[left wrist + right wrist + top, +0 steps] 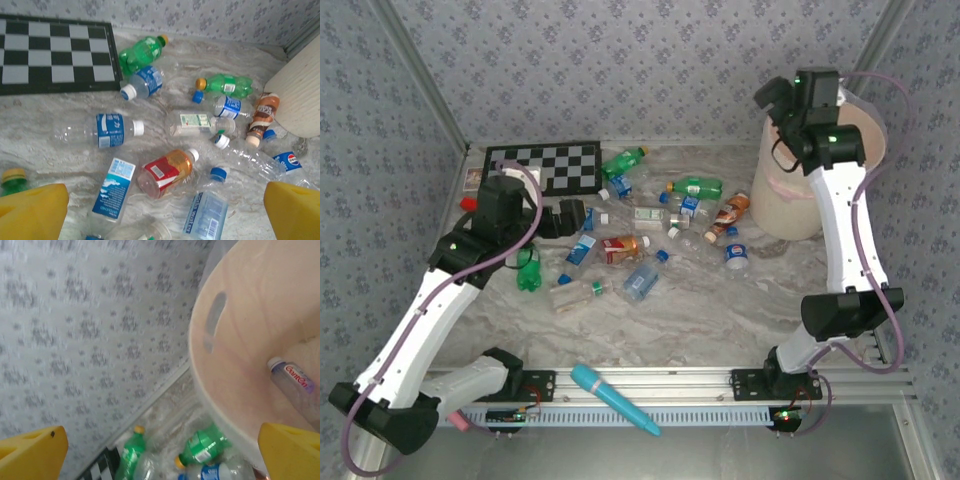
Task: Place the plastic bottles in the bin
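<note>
Pink-beige bin [790,212] stands far right on the table [720,300] from above, plastic bottles [625,248] strewn left of it; right gripper [777,100] over its rim, left gripper [575,217] by the bottles. Left wrist: yellow fingers [32,212] spread wide above lying bottles, holding nothing. Right wrist: jaws apart, empty; one clear bottle [295,385] lies inside the bin

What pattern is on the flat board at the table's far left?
Black-and-white checks on the board, with a dark frame; clearest in the left wrist view.
</note>
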You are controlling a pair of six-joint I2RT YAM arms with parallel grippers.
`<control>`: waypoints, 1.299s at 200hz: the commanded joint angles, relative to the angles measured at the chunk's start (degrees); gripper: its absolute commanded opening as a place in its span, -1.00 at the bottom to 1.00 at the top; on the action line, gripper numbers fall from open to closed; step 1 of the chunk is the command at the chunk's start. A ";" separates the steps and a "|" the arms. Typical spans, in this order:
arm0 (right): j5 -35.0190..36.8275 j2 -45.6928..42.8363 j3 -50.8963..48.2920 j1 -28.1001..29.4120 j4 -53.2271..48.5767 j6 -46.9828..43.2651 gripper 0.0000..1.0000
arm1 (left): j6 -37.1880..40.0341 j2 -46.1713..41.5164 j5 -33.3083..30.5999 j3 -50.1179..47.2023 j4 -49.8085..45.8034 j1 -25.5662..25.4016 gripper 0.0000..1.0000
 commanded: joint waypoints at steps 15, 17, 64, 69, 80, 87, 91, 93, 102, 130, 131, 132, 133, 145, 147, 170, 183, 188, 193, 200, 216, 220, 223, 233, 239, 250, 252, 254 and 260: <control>6.80 -3.06 -6.09 8.38 -3.30 -4.09 0.99 | -3.27 -1.70 2.29 -2.46 2.64 -0.29 1.00; 7.06 -3.25 -6.52 8.98 -3.20 -3.95 0.99 | -3.31 -1.70 2.31 -2.51 2.61 -0.24 1.00; 10.64 -2.61 -14.62 19.91 -4.48 0.52 0.99 | -2.03 -1.70 3.02 -2.49 2.16 -0.29 1.00; 11.20 -2.37 -15.00 20.99 -4.97 0.89 0.99 | -1.84 -1.57 3.52 -2.23 2.05 -0.24 0.99; 12.60 -1.59 -15.95 23.36 -5.84 1.73 0.99 | -1.91 -1.36 4.05 -2.00 1.63 -0.29 1.00; 13.27 -1.00 -16.41 24.61 -6.75 2.38 0.99 | -2.00 -1.36 4.05 -2.06 1.46 -0.29 0.99; 13.54 -0.58 -16.54 25.29 -7.50 2.91 0.99 | -2.07 -1.35 3.99 -2.15 1.43 -0.29 1.00; 13.63 -0.37 -16.56 25.66 -7.72 3.18 0.99 | -2.04 -1.42 3.92 -2.25 1.43 -0.29 1.00; 13.97 0.65 -16.81 27.13 -9.06 4.41 0.99 | -2.02 -1.76 3.66 -2.58 1.43 -0.29 1.00; 13.17 4.74 -16.61 30.79 -12.85 7.79 0.99 | -1.67 -3.38 3.28 -4.01 1.91 -0.29 1.00; 13.09 4.92 -16.50 30.88 -13.05 7.88 0.99 | -1.66 -3.42 3.28 -4.10 1.93 -0.29 0.99; 13.05 5.09 -16.44 31.01 -13.23 7.92 0.99 | -1.61 -3.48 3.28 -4.15 1.95 -0.29 0.99; 12.99 5.27 -16.37 31.12 -13.41 8.03 0.99 | -1.59 -3.52 3.28 -4.17 1.91 -0.29 0.99; 11.87 7.72 -15.14 32.18 -15.81 9.26 0.99 | -1.41 -4.10 3.21 -4.51 1.70 -0.29 0.99; 11.74 8.08 -14.91 32.41 -16.22 9.45 0.99 | -1.40 -4.15 3.20 -4.58 1.65 -0.29 0.99; 10.34 12.04 -13.96 34.74 -18.67 11.62 0.99 | -1.30 -5.23 3.06 -5.25 1.04 -0.29 0.99; 8.70 13.76 -14.32 36.15 -19.29 13.12 0.99 | -1.22 -5.87 3.11 -5.72 0.83 -0.29 0.99; 7.45 14.38 -14.57 36.44 -19.36 13.79 0.99 | -1.22 -6.19 3.08 -5.94 0.69 -0.29 0.99; 6.63 14.89 -15.05 36.59 -18.96 14.42 1.00 | -1.15 -6.52 2.98 -6.05 0.58 -0.29 1.00; 5.83 15.49 -15.72 36.67 -17.90 14.90 0.99 | -1.13 -6.99 2.86 -6.29 0.40 -0.29 0.99; 3.96 16.07 -18.07 37.73 -15.55 16.19 0.94 | -1.04 -8.09 2.58 -6.86 0.38 -0.28 0.99; 3.69 16.08 -18.78 37.96 -14.89 16.47 0.91 | -1.00 -8.35 2.43 -7.07 0.38 -0.29 0.99; 3.47 16.14 -19.21 38.11 -14.34 16.58 0.90 | -0.96 -8.64 2.41 -7.22 0.38 -0.29 1.00; 2.48 16.42 -20.56 38.60 -12.80 16.86 0.86 | -0.78 -9.22 2.19 -7.51 -0.75 -0.29 1.00; 1.50 16.72 -21.19 38.78 -12.34 17.25 0.85 | -0.69 -9.45 1.99 -7.70 -1.23 -0.29 0.99; 0.10 17.66 -21.97 38.89 -11.92 18.05 0.82 | -0.52 -10.00 1.79 -7.82 -1.54 -0.29 0.99; -0.15 17.77 -22.11 38.88 -11.75 18.17 0.81 | -0.51 -10.08 1.72 -7.87 -1.62 -0.29 0.99; -0.45 17.93 -22.21 38.90 -11.68 18.29 0.80 | -0.47 -10.17 1.66 -7.92 -1.68 -0.29 1.00; -0.96 18.30 -22.65 39.10 -11.10 18.48 0.77 | -0.42 -10.43 1.54 -8.03 -1.73 -0.29 1.00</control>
